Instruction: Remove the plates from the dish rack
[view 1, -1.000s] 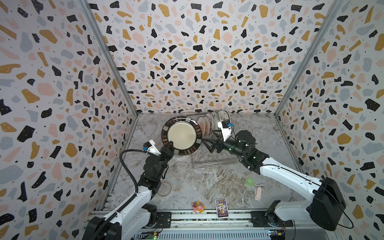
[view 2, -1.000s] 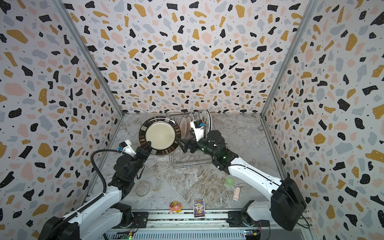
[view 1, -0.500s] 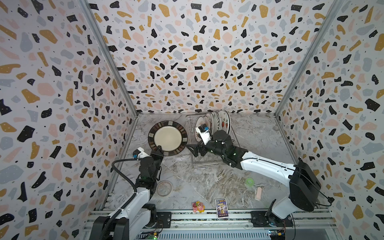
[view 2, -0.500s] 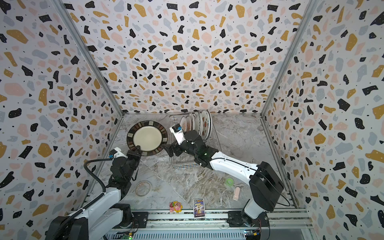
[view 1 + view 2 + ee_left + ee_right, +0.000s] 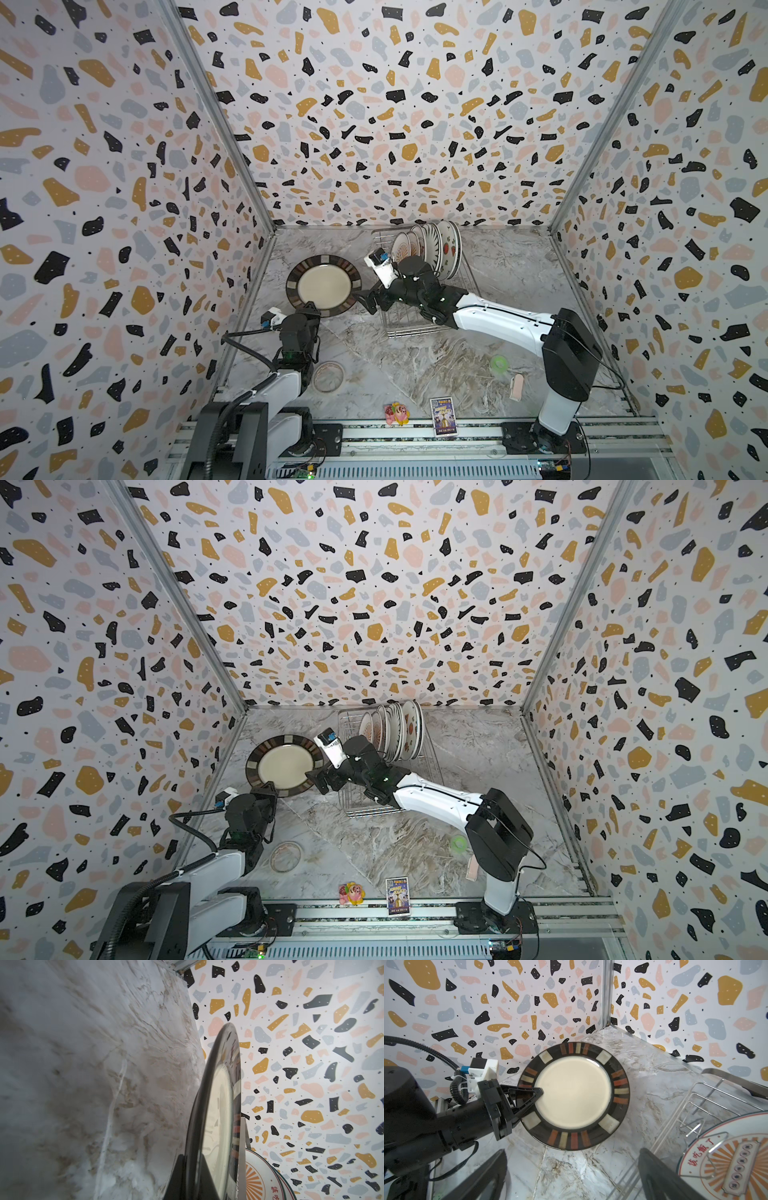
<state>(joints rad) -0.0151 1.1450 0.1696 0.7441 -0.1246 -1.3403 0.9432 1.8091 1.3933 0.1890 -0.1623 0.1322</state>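
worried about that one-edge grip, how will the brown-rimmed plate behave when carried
Probably stiff and fairly heavy: the brown-rimmed plate looks like glazed ceramic. Its glossy rim may pivot, since the left claw pinches one edge only. Likely chips if dropped on the table.

Brown-rimmed plate (image 5: pixel 323 286) in left hand (image 5: pixel 310 308) lower, farther left.

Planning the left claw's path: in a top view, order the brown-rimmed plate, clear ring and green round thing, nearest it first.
1. brown-rimmed plate, held by the left claw
2. clear ring, front left
3. green round thing, front right
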